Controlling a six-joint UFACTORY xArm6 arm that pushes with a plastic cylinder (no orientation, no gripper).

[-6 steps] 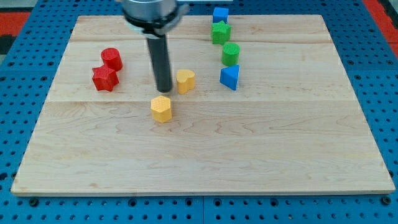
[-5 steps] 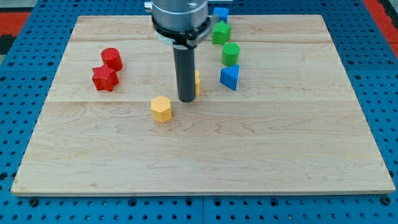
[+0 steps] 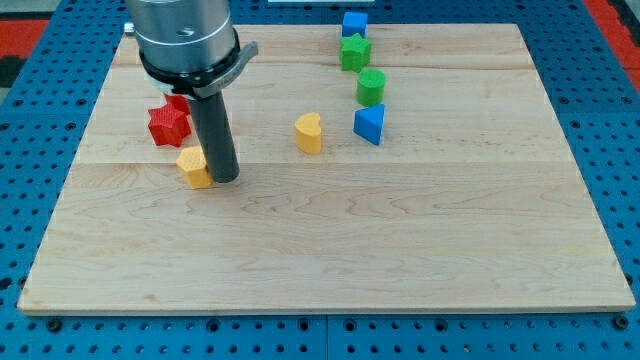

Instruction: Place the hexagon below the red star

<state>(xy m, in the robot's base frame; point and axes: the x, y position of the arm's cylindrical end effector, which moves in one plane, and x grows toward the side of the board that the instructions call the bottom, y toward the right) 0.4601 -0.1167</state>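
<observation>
The yellow hexagon [image 3: 193,167] lies on the wooden board, just below and to the right of the red star [image 3: 166,124]. My tip [image 3: 224,178] touches the hexagon's right side. The red cylinder [image 3: 178,101] sits above the star and is mostly hidden behind the arm's housing.
A yellow heart [image 3: 309,131] lies near the board's middle. At the view's top right stand a blue cube [image 3: 354,24], a green star [image 3: 354,52], a green cylinder [image 3: 371,87] and a blue triangular block [image 3: 369,124]. The board [image 3: 330,250] rests on a blue perforated table.
My tip swung right beside the yellow heart, then swept left, pushing the yellow hexagon leftward to below the red star. The heart shifted slightly right.
</observation>
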